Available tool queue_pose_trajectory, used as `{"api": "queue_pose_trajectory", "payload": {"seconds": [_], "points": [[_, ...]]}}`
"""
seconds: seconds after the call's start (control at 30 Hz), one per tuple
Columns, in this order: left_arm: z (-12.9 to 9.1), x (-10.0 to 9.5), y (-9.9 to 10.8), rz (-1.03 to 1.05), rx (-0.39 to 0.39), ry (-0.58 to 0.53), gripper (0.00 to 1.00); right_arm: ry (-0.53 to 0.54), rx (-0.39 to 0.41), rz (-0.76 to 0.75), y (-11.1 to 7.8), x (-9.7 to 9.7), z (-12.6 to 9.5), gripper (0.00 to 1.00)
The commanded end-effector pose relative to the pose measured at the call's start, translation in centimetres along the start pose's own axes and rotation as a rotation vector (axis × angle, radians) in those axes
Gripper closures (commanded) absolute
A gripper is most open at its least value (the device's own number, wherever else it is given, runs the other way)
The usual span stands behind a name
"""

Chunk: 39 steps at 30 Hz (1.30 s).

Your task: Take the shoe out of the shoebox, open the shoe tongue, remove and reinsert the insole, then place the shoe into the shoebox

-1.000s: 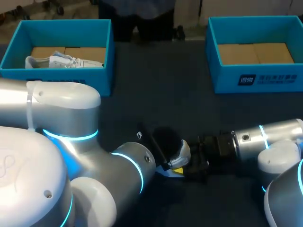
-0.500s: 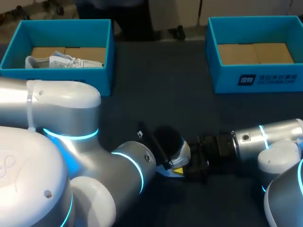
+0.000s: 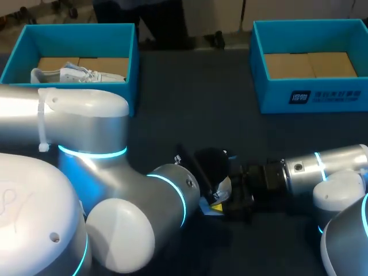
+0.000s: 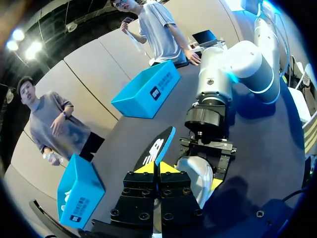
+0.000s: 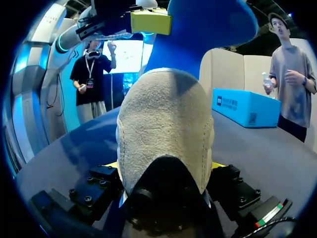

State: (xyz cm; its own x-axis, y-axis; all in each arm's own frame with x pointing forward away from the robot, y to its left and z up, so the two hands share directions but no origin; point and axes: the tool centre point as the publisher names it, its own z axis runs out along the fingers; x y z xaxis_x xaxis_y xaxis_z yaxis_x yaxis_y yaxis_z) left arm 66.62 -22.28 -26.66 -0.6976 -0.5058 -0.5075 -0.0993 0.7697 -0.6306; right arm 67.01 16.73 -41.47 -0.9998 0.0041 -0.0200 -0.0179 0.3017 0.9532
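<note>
- Right wrist view: the shoe [image 5: 166, 134], pale grey, is held heel-first between the fingers of the right tool [image 5: 164, 165], with a yellow tip pressed against each of its sides.
- The insole [image 5: 198, 29], blue on one face and black on the other, is seen standing up out of the shoe, ahead of the right tool. Whether its lower end sits inside the shoe cannot be told.
- The insole's upper edge is pinched by the left tool [image 4: 159, 167], whose two yellow tips are pressed together on it. The shoe lies just ahead of and below this tool.
- The two tools are seen facing each other close above the worktop [image 3: 190, 109], the shoe and insole between them.
- A first shoebox [image 3: 129, 63], blue, is set well beyond the left tool. A second shoe [image 3: 77, 75], white and laced, lies inside it on the brown floor.
- A second shoebox [image 3: 310, 95], also blue, is set well beyond the right tool, and its brown floor is shown.
</note>
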Motion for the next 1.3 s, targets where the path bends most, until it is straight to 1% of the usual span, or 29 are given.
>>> {"api": "queue_pose_trajectory", "payload": {"seconds": [0.03,0.27,0.33,0.4,0.47,0.5,0.67,0.87,1.0,1.13,1.23,1.3], "points": [[-1.7,0.5,-0.2,0.007,-0.008,-0.106,1.00,-0.001,0.004,0.000,0.2,0.1,0.1,1.00],[-1.4,1.0,-0.1,0.045,-0.018,-0.058,1.00,-0.001,0.004,0.000,0.2,0.1,0.1,1.00],[-1.3,1.2,0.0,0.047,-0.020,-0.053,0.97,-0.001,0.004,0.000,0.2,0.1,0.1,1.00],[-1.2,1.4,0.0,0.056,-0.026,-0.046,0.87,-0.001,0.004,0.000,0.2,0.1,0.1,1.00],[-1.1,1.6,0.1,0.062,-0.030,-0.038,0.60,-0.001,0.004,0.000,0.2,0.1,0.1,1.00],[-1.0,1.7,0.2,0.064,-0.032,-0.036,0.57,-0.001,0.004,0.000,0.2,0.1,0.1,1.00],[-1.0,1.7,0.5,0.071,-0.040,-0.011,0.51,-0.001,0.004,0.000,0.2,0.1,0.1,1.00],[-1.6,1.6,0.7,0.088,-0.045,0.023,0.50,-0.001,0.004,0.000,0.2,0.1,0.1,1.00],[-1.5,1.7,1.2,0.102,-0.058,0.061,0.49,-0.001,0.004,0.000,0.2,0.1,0.1,1.00],[-1.2,1.7,1.6,0.116,-0.075,0.116,0.43,-0.001,0.004,0.000,0.2,0.1,0.1,1.00],[-1.0,1.9,1.9,0.133,-0.081,0.159,0.35,-0.001,0.004,0.000,0.2,0.1,0.1,1.00],[-0.9,2.0,2.0,0.140,-0.083,0.169,0.31,-0.001,0.004,0.000,0.2,0.1,0.1,1.00]]}}
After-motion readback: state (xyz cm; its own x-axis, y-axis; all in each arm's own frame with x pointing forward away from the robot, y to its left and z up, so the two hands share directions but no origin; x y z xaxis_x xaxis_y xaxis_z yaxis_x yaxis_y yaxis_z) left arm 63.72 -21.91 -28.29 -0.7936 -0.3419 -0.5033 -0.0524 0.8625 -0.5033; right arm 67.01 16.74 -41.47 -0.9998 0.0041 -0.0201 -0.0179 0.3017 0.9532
